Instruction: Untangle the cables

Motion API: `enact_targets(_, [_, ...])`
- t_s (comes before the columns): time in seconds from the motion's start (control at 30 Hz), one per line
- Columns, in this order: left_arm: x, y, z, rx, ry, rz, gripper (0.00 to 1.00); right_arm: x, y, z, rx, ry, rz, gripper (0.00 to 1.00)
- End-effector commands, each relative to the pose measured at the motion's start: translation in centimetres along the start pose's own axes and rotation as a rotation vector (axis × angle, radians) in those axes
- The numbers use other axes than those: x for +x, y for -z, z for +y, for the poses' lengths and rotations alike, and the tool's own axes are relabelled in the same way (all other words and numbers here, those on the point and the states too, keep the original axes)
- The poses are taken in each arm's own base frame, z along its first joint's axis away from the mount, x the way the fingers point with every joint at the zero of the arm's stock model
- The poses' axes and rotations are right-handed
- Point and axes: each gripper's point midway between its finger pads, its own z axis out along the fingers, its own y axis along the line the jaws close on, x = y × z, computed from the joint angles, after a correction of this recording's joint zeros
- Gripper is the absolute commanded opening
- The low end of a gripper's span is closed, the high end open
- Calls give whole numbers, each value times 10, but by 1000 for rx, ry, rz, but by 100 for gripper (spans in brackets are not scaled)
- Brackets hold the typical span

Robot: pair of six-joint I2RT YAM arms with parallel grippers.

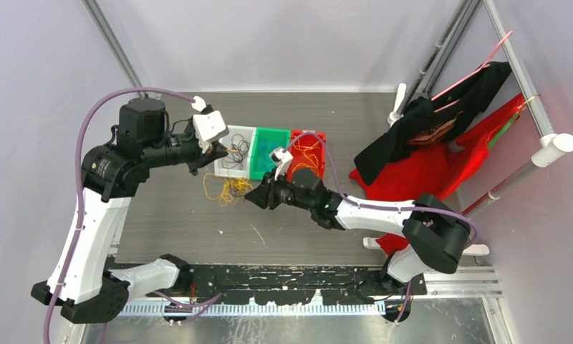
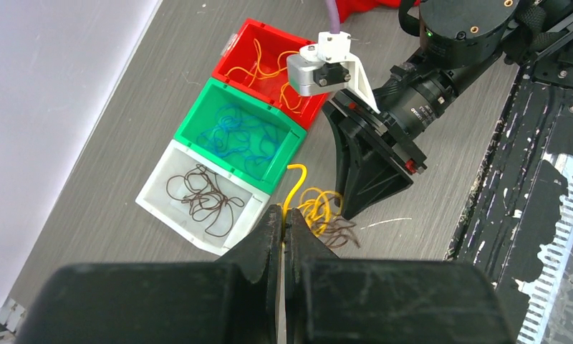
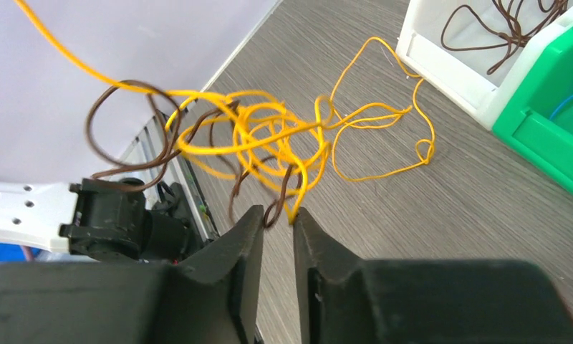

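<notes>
Your left gripper (image 2: 283, 213) has its jaws pressed together on a yellow strand (image 2: 295, 179) that curls up from the tips. Your right gripper (image 3: 273, 218) has its jaws a little apart, with yellow and brown wire ends sitting in the gap; you cannot tell if they are pinched. The cables (image 3: 269, 136) hang as a yellow and brown tangle between both grippers, trailing onto the desk (image 1: 198, 229) at 7 o'clock from the white bin (image 2: 172, 223). The green bin (image 2: 258, 107) and red bin (image 2: 231, 49) hold more wires.
</notes>
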Motion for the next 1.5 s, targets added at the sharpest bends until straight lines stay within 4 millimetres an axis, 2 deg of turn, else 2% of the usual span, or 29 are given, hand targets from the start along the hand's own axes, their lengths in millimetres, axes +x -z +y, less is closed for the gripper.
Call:
enact_targets(0.0, [-27,16,-3,-15,-31,-95,0,-39,-4,20,-52,-15,-142,20])
enact_targets(0.1, [-26,18,-3,-23,-31,-94,0,-40,-2,17,-37,-22,-160,6])
enact_targets(0.23, [-19,20,1,-57,-50,-71,0,-36,6,15,-24,-15,-133,1])
enact_targets(0.27, [-18,21,2,-67,-52,-67,0,-33,9,14,-16,-10,-120,3])
enact_targets(0.33, [-17,22,2,-73,-50,-69,0,-27,15,14,-12,4,-86,18])
enact_targets(0.37, [-18,22,1,-69,-48,-74,0,-24,18,13,-9,3,-76,21])
enact_targets(0.47, [-20,20,0,-56,-21,-80,0,-18,25,13,-5,17,-57,38])
enact_targets(0.67, [-22,17,-2,-47,8,-95,0,0,41,37,-52,232,-32,55])
enact_targets(0.83, [-27,19,-3,-46,24,-114,0,4,39,48,-65,309,-27,56])
enact_targets(0.9, [-30,20,-3,-48,42,-122,0,1,37,46,-24,373,-34,56])
enact_targets(1.03, [-34,21,-8,-24,69,-141,0,-17,34,37,70,448,-96,56])
enact_targets(1.2, [-37,22,-9,-23,86,-151,0,-37,26,44,75,516,-140,55])
enact_targets(1.47, [-42,23,-8,-26,108,-164,0,-32,5,53,26,530,-101,51])
